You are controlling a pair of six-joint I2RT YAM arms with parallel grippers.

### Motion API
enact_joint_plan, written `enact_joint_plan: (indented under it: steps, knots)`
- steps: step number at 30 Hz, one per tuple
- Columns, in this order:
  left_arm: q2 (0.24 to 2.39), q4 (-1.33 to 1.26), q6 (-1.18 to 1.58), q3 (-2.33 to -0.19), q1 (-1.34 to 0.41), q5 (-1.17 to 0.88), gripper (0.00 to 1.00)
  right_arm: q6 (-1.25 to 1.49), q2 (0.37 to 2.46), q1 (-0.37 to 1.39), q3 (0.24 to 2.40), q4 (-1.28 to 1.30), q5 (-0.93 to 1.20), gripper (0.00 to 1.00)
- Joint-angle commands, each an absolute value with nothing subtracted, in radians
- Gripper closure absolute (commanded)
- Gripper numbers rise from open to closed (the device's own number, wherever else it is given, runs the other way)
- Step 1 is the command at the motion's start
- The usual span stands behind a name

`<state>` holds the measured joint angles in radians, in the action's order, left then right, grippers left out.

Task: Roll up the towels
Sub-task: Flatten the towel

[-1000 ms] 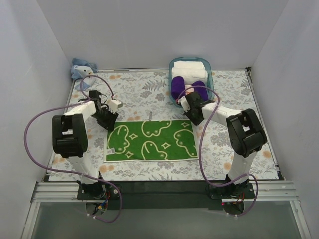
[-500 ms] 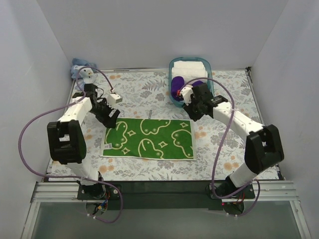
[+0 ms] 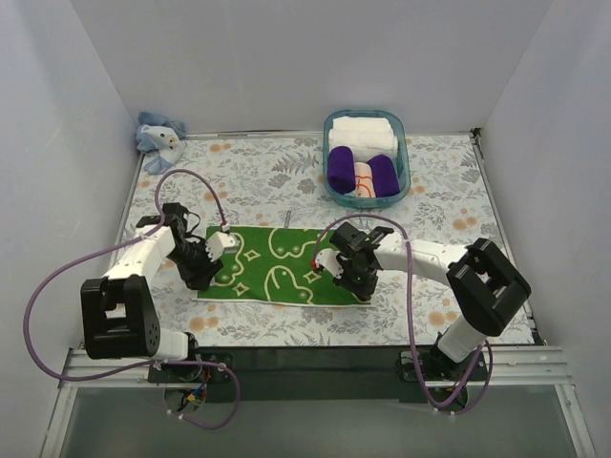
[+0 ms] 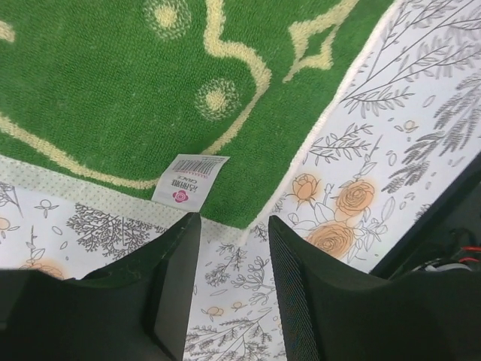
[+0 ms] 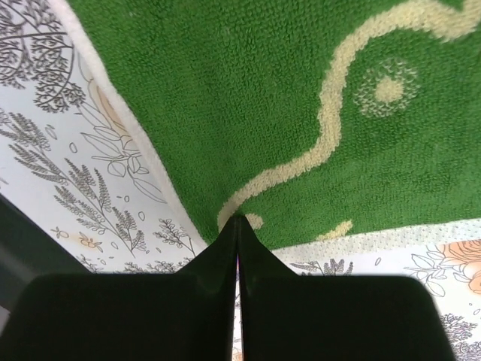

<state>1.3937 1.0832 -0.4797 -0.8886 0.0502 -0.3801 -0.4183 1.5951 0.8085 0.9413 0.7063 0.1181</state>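
A green towel with pale yellow swirl marks lies flat on the flowered table. My left gripper is open just off its near-left corner. In the left wrist view the towel and its white label lie just ahead of the open gripper, with nothing between the fingers. My right gripper is shut, with its tips down on the towel by the near-right corner. No cloth shows between its fingers. A light blue towel lies crumpled at the back left corner.
A teal basket at the back right holds white folded towels and two purple rolls. White walls close in the table on three sides. The arm bases and rail run along the near edge.
Both grippers have moved from the towel's far corners to its near edge, the left to the near-left corner and the right to the near-right. The towel has shifted slightly.
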Motion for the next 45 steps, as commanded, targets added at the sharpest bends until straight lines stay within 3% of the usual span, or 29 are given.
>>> enact_joint_plan:
  steps: [1, 14, 18, 21, 25, 27, 28, 30, 34, 38, 39, 41, 43, 44, 45]
  knots:
    - [1.404, 0.968, -0.491, -0.810, 0.051, -0.311, 0.62, -0.390, 1.618, 0.833, 0.922, 0.673, 0.032, 0.99]
    - [1.376, 0.856, -0.554, -0.601, 0.054, -0.077, 0.69, -0.456, 1.643, 0.833, 0.810, 0.598, -0.162, 0.99]
    - [1.338, 0.908, -0.552, -0.618, 0.055, -0.090, 0.69, -0.468, 1.635, 0.830, 0.799, 0.594, -0.161, 0.99]
    - [1.339, 0.968, -0.532, -0.708, 0.055, -0.187, 0.62, -0.460, 1.608, 0.831, 0.850, 0.629, -0.080, 0.99]
    - [1.356, 1.074, -0.508, -0.889, 0.055, -0.402, 0.48, -0.419, 1.493, 0.830, 0.955, 0.669, 0.021, 0.61]
    - [1.370, 1.104, -0.489, -0.965, 0.055, -0.495, 0.40, -0.405, 1.451, 0.807, 1.008, 0.673, 0.060, 0.53]
    - [1.377, 1.103, -0.465, -1.032, 0.054, -0.517, 0.38, -0.402, 1.412, 0.789, 1.052, 0.672, 0.081, 0.38]
    - [1.381, 1.077, -0.439, -1.081, 0.055, -0.563, 0.32, -0.396, 1.373, 0.711, 1.090, 0.664, 0.164, 0.34]
    - [1.350, 0.961, -0.306, -1.164, 0.071, -0.638, 0.27, -0.331, 1.293, 0.563, 1.181, 0.606, 0.221, 0.35]
    - [1.287, 0.732, -0.111, -1.135, 0.080, -0.632, 0.24, -0.229, 1.307, 0.514, 1.253, 0.531, 0.007, 0.42]
    - [1.273, 0.631, -0.106, -1.103, 0.078, -0.681, 0.12, -0.222, 1.337, 0.512, 1.273, 0.479, -0.068, 0.69]
    - [1.275, 0.577, -0.063, -1.086, 0.078, -0.678, 0.06, -0.244, 1.357, 0.511, 1.298, 0.486, -0.089, 0.68]
    - [1.308, 0.523, 0.077, -1.101, 0.080, -0.574, 0.06, -0.291, 1.373, 0.509, 1.324, 0.521, -0.046, 0.36]
    - [1.357, 0.538, 0.080, -1.123, 0.078, -0.536, 0.07, -0.335, 1.368, 0.506, 1.324, 0.538, -0.013, 0.13]
    - [1.391, 0.567, 0.077, -1.149, 0.078, -0.529, 0.07, -0.340, 1.364, 0.506, 1.316, 0.537, 0.050, 0.11]
